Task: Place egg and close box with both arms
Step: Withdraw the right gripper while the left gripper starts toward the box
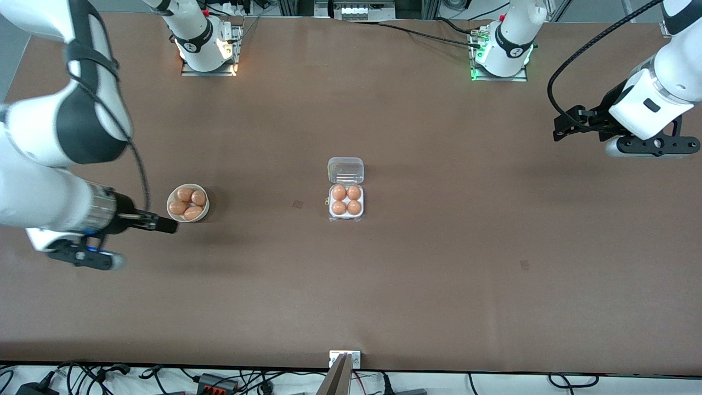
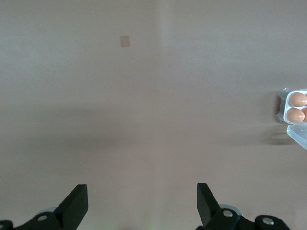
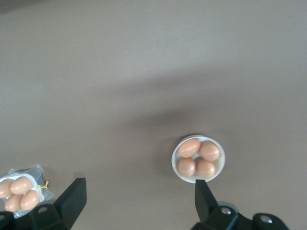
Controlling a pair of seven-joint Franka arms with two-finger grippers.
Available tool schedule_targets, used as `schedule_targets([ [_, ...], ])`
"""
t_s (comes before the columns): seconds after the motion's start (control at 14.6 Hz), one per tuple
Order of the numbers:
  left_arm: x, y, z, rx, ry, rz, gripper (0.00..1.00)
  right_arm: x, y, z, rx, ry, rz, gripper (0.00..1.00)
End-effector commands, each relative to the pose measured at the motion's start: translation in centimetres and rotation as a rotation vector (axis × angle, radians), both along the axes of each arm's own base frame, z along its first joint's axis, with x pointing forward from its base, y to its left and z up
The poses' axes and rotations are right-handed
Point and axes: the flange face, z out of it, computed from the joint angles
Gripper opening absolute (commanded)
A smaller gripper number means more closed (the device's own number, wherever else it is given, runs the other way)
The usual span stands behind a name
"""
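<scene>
Front view: white four-cell egg carton w/ clear lid (image 1: 346, 201) full, lid up; right pincer (image 1: 164, 224) released beside round cream bowl (image 1: 188, 203); left pincer (image 1: 565, 127) released, well apart.

The right arm (image 1: 55, 164) reaches in from its end of the counter, forearm held high. The right gripper (image 1: 164, 224) hangs with its jaws wide apart and empty. The left arm (image 1: 666, 71) is held up at its own end, wrist bent. The left gripper (image 1: 565, 125) hovers over bare counter, its jaws spread wide, nothing between them.
</scene>
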Motion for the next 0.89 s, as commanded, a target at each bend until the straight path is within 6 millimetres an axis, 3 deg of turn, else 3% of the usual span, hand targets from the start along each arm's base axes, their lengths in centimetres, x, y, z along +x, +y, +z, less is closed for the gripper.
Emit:
schedule_targets([
  [0.0,0.0,-0.8,0.3,0.011,0.016,-0.012,1.00,-0.9,-5.7,1.7,0.006,-0.002,-0.019,1.00],
  [0.34,0.7,-1.0,-1.5,0.010,0.048,-0.032,1.00,-4.1,-12.3,6.8,-0.048,-0.057,0.132,1.00],
  [0.41,0.7,-1.4,-1.6,0.010,0.051,-0.040,0.88,-4.6,-12.9,7.3,-0.046,-0.057,0.147,1.00],
  [0.55,-0.1,-2.2,-2.1,0.007,0.111,-0.066,0.50,-5.8,-14.1,8.3,-0.045,-0.037,0.137,1.00],
  [0.68,-1.1,-3.8,-2.8,0.014,0.170,-0.084,0.19,-7.2,-14.1,8.6,-0.048,-0.035,0.137,1.00],
  [0.82,-1.8,-5.6,-3.4,0.018,0.193,-0.115,0.05,-9.5,-14.0,8.3,-0.049,-0.044,0.136,1.00],
])
